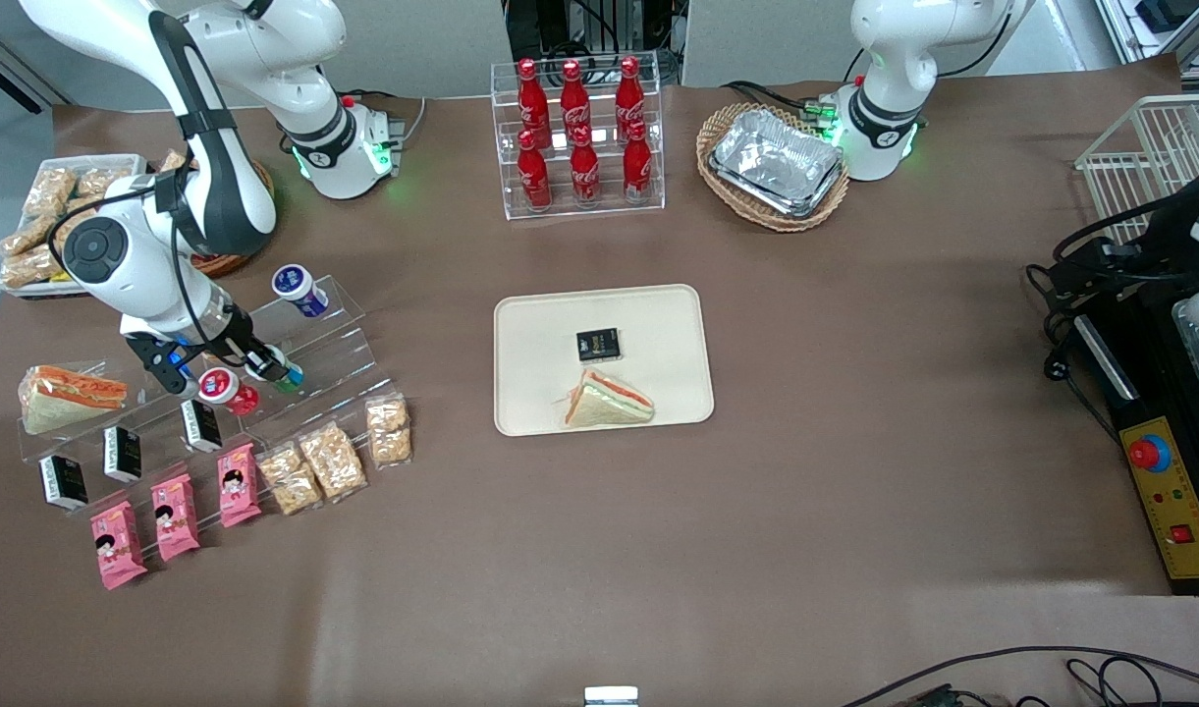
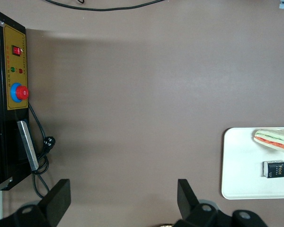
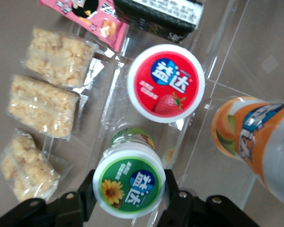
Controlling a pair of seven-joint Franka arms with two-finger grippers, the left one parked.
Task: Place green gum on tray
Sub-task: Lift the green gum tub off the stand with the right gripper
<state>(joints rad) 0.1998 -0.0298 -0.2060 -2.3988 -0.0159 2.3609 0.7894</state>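
On rack, gripper [image 3: 128, 195] round 1 green gum [image 3: 129, 184]

Right arm reaches low; gripper [image 3: 129, 189] fingers clamped on a canister.

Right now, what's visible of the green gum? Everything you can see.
The green gum is a small canister, apparently plastic, with a green body and a white round lid whose green-and-blue label shows a yellow flower. It sits on the clear acrylic shelf, beside the red-lidded canister and apart from it. The gripper brackets the lid, a black finger at each side; actual contact is unclear.
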